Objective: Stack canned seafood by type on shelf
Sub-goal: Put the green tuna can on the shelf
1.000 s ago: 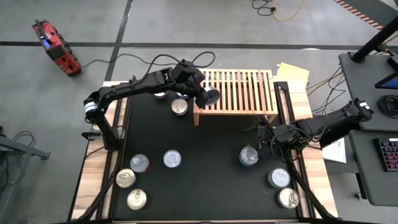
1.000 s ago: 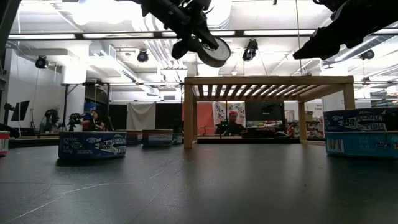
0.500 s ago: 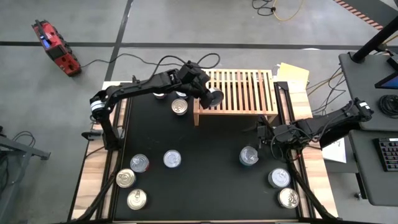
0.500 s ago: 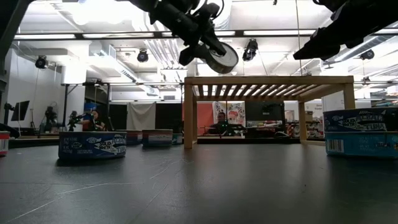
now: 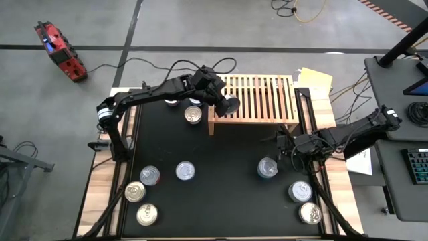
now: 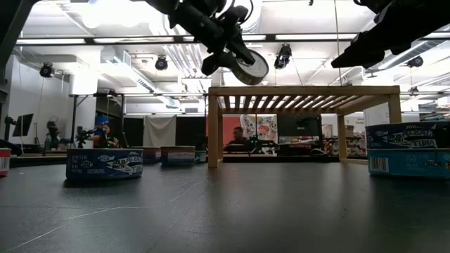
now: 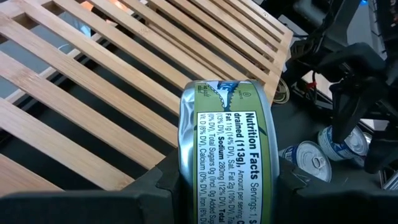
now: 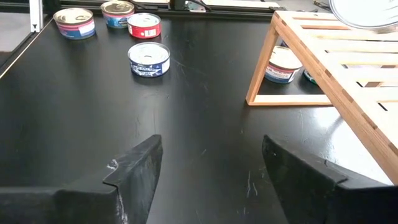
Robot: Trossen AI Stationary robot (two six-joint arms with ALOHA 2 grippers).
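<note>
My overhead view is evenly lit, shadows faint. Low down, the ceiling lights [image 6: 133,13] glare white, leaving my arms as dark silhouettes. The black mat [image 8: 87,118] shows soft sheen; the can [image 7: 225,149] near my wrist camera stays sharp.

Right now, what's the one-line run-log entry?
left end effector: shut on can, tilted over shelf corner | right end effector: open, empty, above mat | shelf top: bare

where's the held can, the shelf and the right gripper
held can [image 7: 225,149], left wrist view, on its label side
shelf [image 5: 257,94], high view, on the slatted top
right gripper [image 8: 211,171], right wrist view, midway between its open fingertips
</note>
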